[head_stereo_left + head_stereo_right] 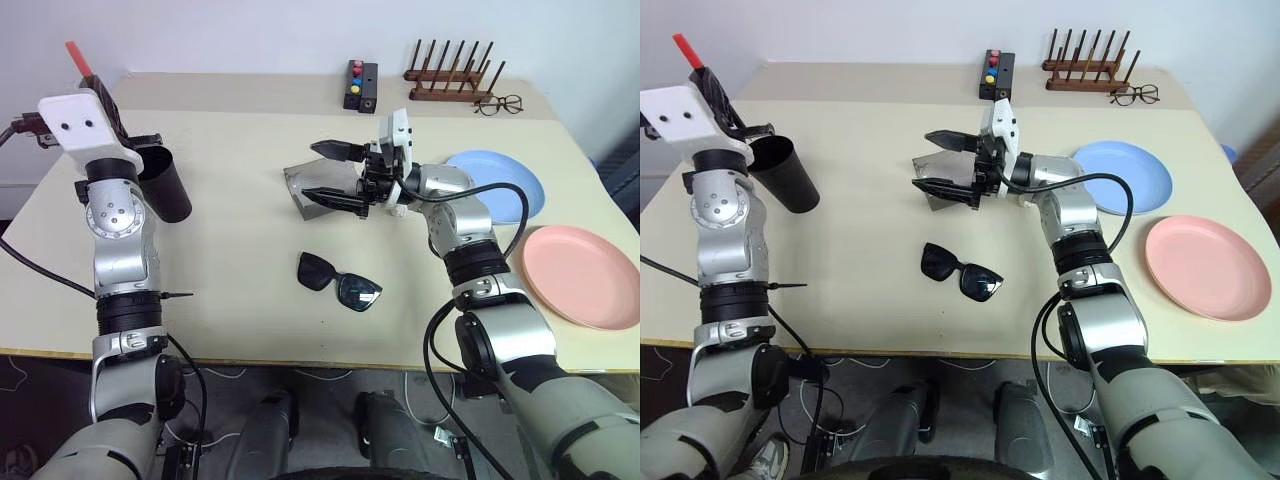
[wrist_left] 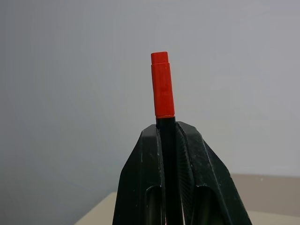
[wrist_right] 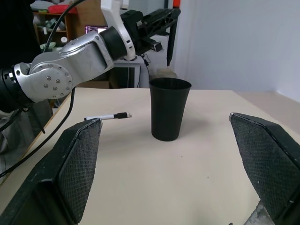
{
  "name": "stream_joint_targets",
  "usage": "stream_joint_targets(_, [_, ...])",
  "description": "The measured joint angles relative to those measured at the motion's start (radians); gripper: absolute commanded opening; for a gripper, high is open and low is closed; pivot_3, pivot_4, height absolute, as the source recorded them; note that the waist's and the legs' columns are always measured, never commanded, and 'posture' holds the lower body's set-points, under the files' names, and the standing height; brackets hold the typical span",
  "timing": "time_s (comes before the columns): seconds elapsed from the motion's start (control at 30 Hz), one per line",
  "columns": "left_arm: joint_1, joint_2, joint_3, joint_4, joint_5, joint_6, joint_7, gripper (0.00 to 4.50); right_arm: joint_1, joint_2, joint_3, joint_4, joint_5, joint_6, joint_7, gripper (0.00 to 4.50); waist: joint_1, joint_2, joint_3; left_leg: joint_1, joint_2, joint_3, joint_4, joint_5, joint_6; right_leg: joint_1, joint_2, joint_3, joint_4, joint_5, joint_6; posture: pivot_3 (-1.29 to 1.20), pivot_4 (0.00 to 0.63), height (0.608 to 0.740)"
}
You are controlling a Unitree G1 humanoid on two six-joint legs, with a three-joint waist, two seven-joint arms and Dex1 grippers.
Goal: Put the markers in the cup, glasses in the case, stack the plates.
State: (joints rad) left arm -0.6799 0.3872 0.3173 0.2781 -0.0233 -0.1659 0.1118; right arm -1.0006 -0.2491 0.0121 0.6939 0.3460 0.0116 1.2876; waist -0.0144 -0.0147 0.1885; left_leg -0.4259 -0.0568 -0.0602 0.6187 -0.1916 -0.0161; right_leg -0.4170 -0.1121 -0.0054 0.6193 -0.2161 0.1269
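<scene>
Left tool (image 2: 174, 140) clamping red-capped marker (image 2: 162, 84)

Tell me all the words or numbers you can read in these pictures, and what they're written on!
There are none that can be read.
The marker in the left hand: plain red cap, no writing shows.
The cup: plain black, no label.
The white marker on the table: too small to tell.
The black box with coloured buttons: no letters can be made out.
The blue plate, pink plate and sunglasses: no marks.
</scene>
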Motion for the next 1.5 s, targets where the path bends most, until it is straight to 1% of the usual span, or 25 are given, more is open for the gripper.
stream_joint_targets(0.2, [0.002,-0.001,-0.021,0.135,0.014,-0.078,-0.003,0.01,0.000,-0.001,0.000,0.001,-0.001,0.000,0.003,4.50,0.000,0.000,0.000,0.000,0.000,0.000,0.000,0.000,0.000,0.000,0.000,0.000,0.000,0.000,0.000,0.00,0.150,0.740])
stream_joint_targets(0.37, [0.002,-0.008,-0.031,0.178,0.013,-0.107,-0.004,0.01,0.000,-0.004,0.000,-0.002,-0.001,0.001,0.001,4.50,0.000,0.000,0.000,0.000,0.000,0.000,0.000,0.000,0.000,-0.001,0.000,0.000,0.001,0.000,0.000,0.00,0.150,0.740])
stream_joint_targets(0.47, [0.002,-0.012,-0.031,0.191,0.012,-0.116,-0.004,1.29,0.000,-0.008,0.000,-0.006,-0.001,0.002,-0.004,4.50,0.000,0.000,0.000,0.000,0.000,0.000,0.000,0.000,0.000,-0.001,0.000,0.000,0.001,0.000,0.000,0.00,0.150,0.740])
stream_joint_targets(0.6, [0.003,-0.024,-0.032,0.192,0.008,-0.127,-0.015,3.34,0.000,-0.008,0.000,-0.006,-0.001,0.002,-0.005,4.50,0.000,0.000,0.000,0.000,0.000,0.000,0.000,0.000,0.000,-0.001,0.000,0.000,0.001,0.000,0.000,0.00,0.150,0.740])
stream_joint_targets(0.63, [0.005,-0.025,-0.031,0.192,0.006,-0.127,-0.016,3.95,0.000,-0.009,0.000,-0.006,-0.001,0.002,-0.006,4.50,0.000,0.000,0.000,0.000,0.000,0.000,0.000,0.000,0.000,-0.001,0.000,0.000,0.001,0.000,0.000,0.00,0.150,0.740])
stream_joint_targets(0.67, [0.009,-0.026,-0.031,0.190,0.003,-0.126,-0.017,4.44,0.000,-0.009,0.000,-0.006,-0.001,0.002,-0.007,4.50,0.000,0.000,0.000,0.000,0.000,0.000,0.000,0.000,0.000,-0.001,0.000,0.000,0.001,0.000,0.000,0.00,0.150,0.740])
stream_joint_targets(0.77, [0.033,-0.027,-0.030,0.171,-0.009,-0.116,-0.022,4.48,0.000,-0.011,0.000,-0.006,-0.001,0.002,-0.009,4.50,0.000,0.000,0.000,0.000,0.000,0.000,0.000,0.000,0.000,-0.001,0.000,0.000,0.001,0.000,0.000,0.00,0.150,0.740])
stream_joint_targets(0.87, [0.057,-0.026,-0.028,0.114,-0.026,-0.082,-0.035,4.48,0.000,-0.011,0.000,-0.006,-0.002,0.001,-0.011,4.50,-0.001,0.000,0.000,0.000,0.000,0.000,0.000,0.000,0.000,-0.002,0.000,0.000,0.002,0.000,0.000,0.00,0.150,0.740])
stream_joint_targets(1.0, [0.090,-0.003,-0.025,-0.064,-0.080,0.014,-0.088,4.48,0.000,-0.011,0.000,-0.005,-0.003,-0.005,-0.014,4.50,-0.002,0.000,0.000,0.000,0.000,-0.001,0.000,0.000,0.000,-0.002,0.000,0.001,0.002,0.000,0.000,0.00,0.150,0.740])
stream_joint_targets(1.13, [0.125,0.047,0.010,-0.247,-0.166,0.170,-0.137,4.48,0.000,-0.011,0.000,-0.003,-0.007,-0.010,-0.016,4.50,-0.004,0.000,0.000,0.000,0.001,-0.001,-0.001,0.000,0.000,-0.003,0.000,0.001,0.002,0.000,0.000,0.00,0.150,0.740])
stream_joint_targets(1.2, [0.138,0.075,0.031,-0.309,-0.216,0.266,-0.159,4.48,0.001,-0.012,-0.001,-0.003,-0.007,-0.010,-0.017,4.50,-0.005,0.000,0.000,0.000,0.001,-0.001,-0.001,0.000,0.000,-0.003,0.000,0.001,0.002,0.000,0.000,0.00,0.150,0.740])
stream_joint_targets(1.27, [0.156,0.134,0.058,-0.381,-0.271,0.413,-0.181,4.48,0.002,-0.010,-0.001,-0.003,-0.008,-0.010,-0.017,4.50,-0.006,0.000,0.000,0.000,0.001,-0.001,-0.001,0.000,0.000,-0.003,0.000,0.001,0.003,0.000,0.000,0.00,0.150,0.740])
stream_joint_targets(1.37, [0.188,0.242,0.095,-0.449,-0.318,0.621,-0.213,4.48,0.019,-0.017,0.000,-0.009,-0.007,-0.003,-0.012,4.50,-0.007,0.000,0.000,0.000,0.001,-0.001,-0.002,0.000,0.000,-0.004,0.000,0.002,0.004,0.000,0.000,0.00,0.150,0.740])
stream_joint_targets(1.5, [0.259,0.415,0.159,-0.470,-0.387,0.865,-0.310,4.48,0.070,-0.041,0.006,-0.054,-0.008,0.031,0.014,4.50,-0.008,0.000,0.000,0.000,0.001,0.000,-0.002,0.000,0.000,-0.006,0.000,0.002,0.005,-0.001,-0.001,0.00,0.150,0.740])
